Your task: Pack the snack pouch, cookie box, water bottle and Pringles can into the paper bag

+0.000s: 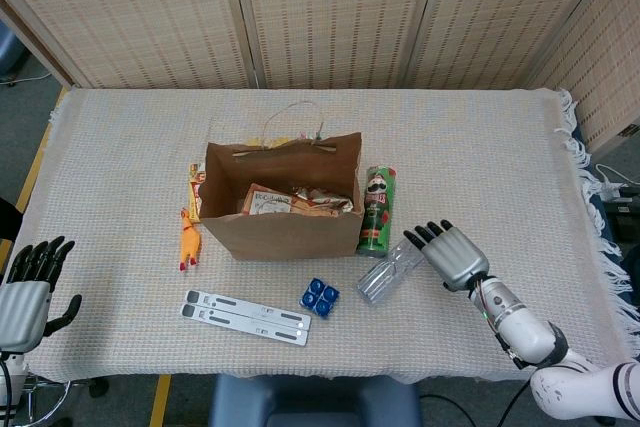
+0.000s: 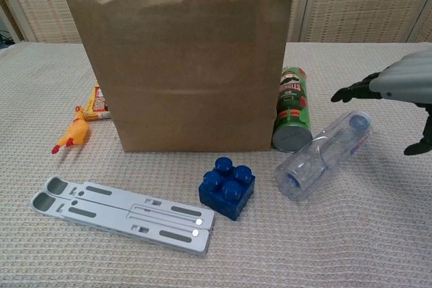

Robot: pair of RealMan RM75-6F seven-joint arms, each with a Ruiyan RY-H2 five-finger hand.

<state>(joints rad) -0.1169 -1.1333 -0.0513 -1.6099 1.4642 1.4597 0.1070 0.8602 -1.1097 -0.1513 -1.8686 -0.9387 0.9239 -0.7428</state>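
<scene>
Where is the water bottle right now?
The water bottle lies on its side on the table, just right of the Pringles can and the paper bag. The right hand hovers open near its far end.

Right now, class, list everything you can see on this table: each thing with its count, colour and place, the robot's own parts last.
paper bag: 1, brown, upright mid-table
snack pouch: 1, orange-white, inside bag
cookie box: 1, yellow-red, left of bag
Pringles can: 1, green, lying right of bag
water bottle: 1, clear, lying in front of can
rubber chicken: 1, yellow, left of bag
toy brick: 1, blue, front
folding stand: 1, silver, front
left hand: grey-black, table's left edge
right hand: grey-black, beside bottle
</scene>
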